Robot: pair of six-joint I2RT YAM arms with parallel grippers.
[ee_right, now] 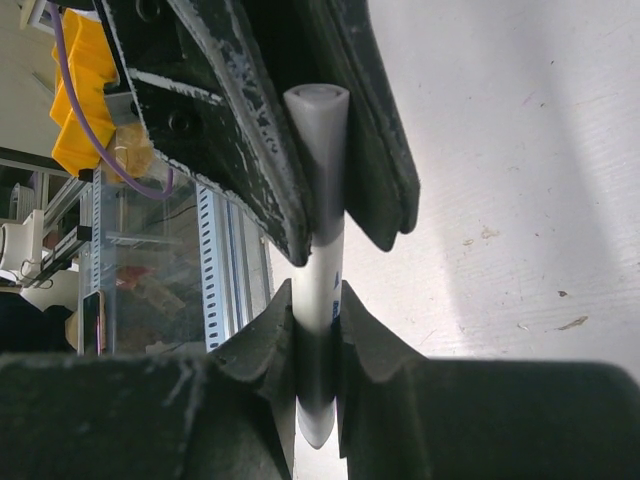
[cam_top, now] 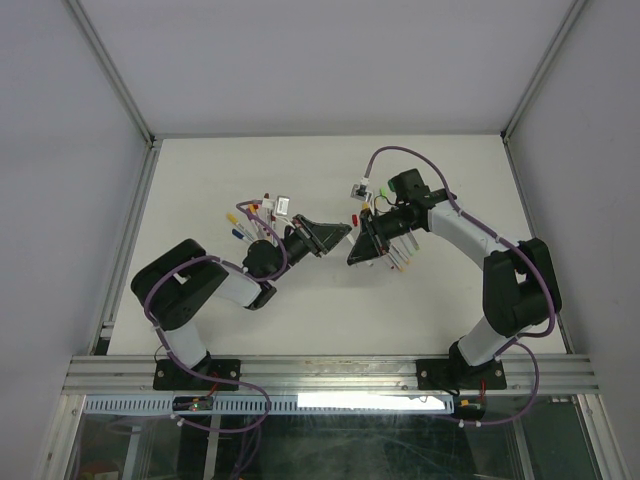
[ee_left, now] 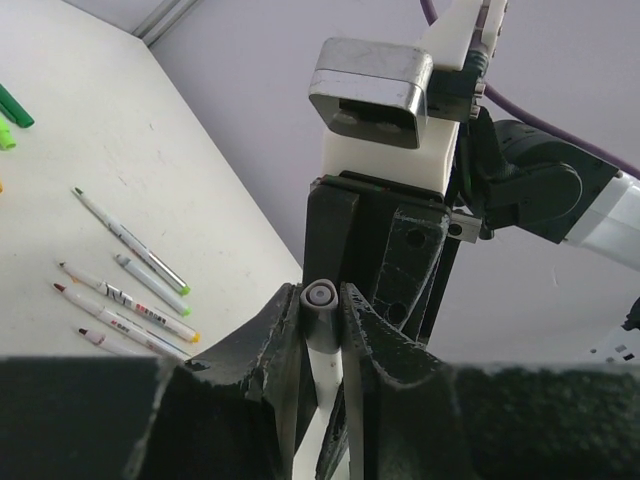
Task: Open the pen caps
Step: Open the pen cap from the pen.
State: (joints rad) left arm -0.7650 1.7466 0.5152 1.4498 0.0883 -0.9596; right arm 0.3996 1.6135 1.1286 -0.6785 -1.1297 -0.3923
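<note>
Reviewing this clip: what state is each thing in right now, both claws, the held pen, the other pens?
Left claw: shut on the pen.
Right claw: shut on the same pen.
Pen: gripped by both claws, off the table; cap unclear.
Loose pens: lying flat on the table.

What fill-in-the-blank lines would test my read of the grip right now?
The left fingers are ____ on a pen. The right fingers grip the ____ pen. Spare pens lie on the ____.
Missing: shut; same; table.
</note>
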